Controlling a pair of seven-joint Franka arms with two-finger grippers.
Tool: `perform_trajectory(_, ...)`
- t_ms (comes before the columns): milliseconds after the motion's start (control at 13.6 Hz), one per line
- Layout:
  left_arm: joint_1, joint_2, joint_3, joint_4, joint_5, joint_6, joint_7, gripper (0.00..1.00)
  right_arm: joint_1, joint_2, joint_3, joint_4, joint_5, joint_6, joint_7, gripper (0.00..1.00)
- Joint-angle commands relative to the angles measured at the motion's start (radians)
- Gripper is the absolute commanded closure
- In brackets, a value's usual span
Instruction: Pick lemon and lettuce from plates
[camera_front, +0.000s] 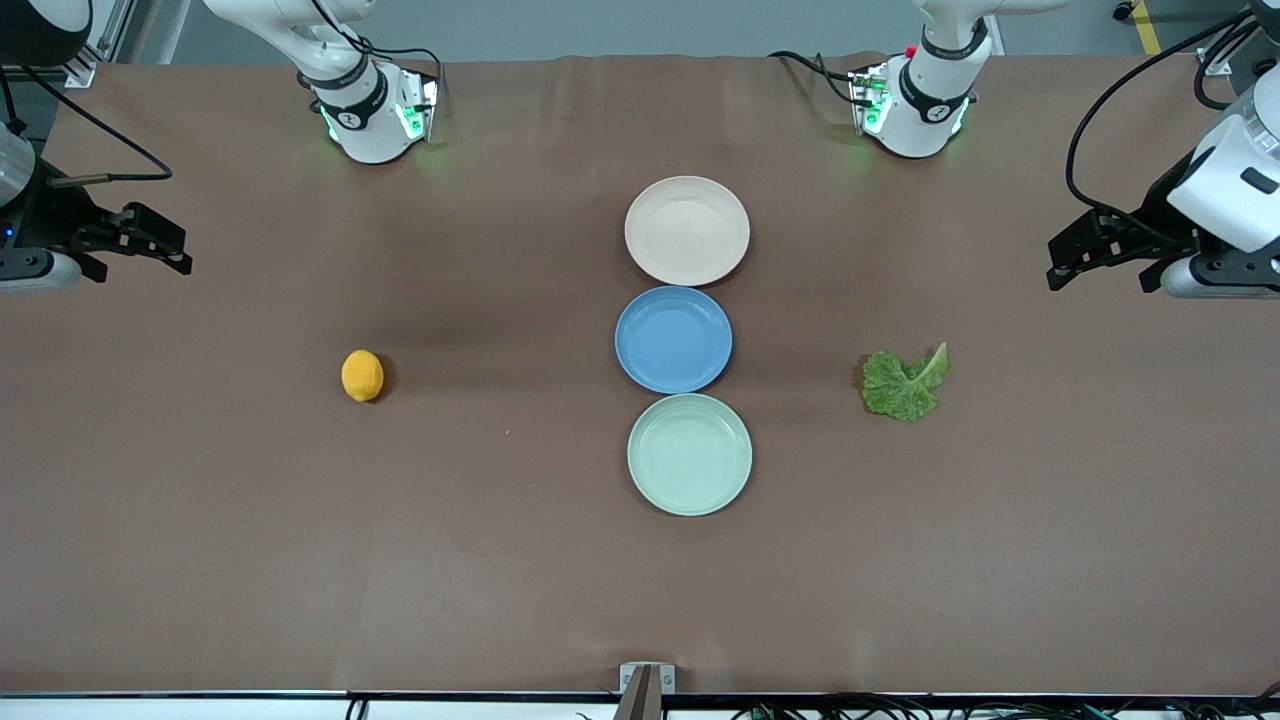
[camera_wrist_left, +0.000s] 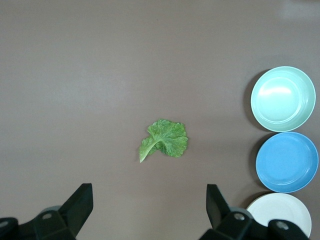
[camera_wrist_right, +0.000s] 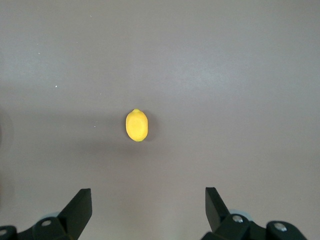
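The lemon (camera_front: 362, 375) (camera_wrist_right: 136, 125) lies on the bare brown table toward the right arm's end, on no plate. The lettuce (camera_front: 905, 383) (camera_wrist_left: 165, 139), a crinkled green leaf, lies flat on the table toward the left arm's end. The beige plate (camera_front: 687, 230) (camera_wrist_left: 279, 214) and the mint plate (camera_front: 689, 454) (camera_wrist_left: 283, 98) stand in the middle with nothing on them. My right gripper (camera_front: 175, 250) (camera_wrist_right: 148, 196) hangs open over the table's edge at its own end, holding nothing. My left gripper (camera_front: 1060, 265) (camera_wrist_left: 148, 192) hangs open over its end, also holding nothing.
A blue plate (camera_front: 673, 339) (camera_wrist_left: 287, 162) sits between the beige and mint plates, the three forming one row across the table's middle. Both arm bases (camera_front: 370, 110) (camera_front: 915, 105) stand along the edge farthest from the front camera.
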Motion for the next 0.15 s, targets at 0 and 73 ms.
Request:
perform_trajectory(0, -0.004, 0.001, -0.002, 0.015, 0.009, -0.014, -0.024, 0.0, 0.001, -0.024, -0.006, -0.024, 0.013, 0.01, 0.001, 0.0)
perform_trajectory(73, -0.002, 0.001, -0.002, 0.015, 0.007, -0.014, -0.024, 0.0, 0.0, -0.024, -0.006, -0.026, 0.013, 0.009, 0.001, 0.0)
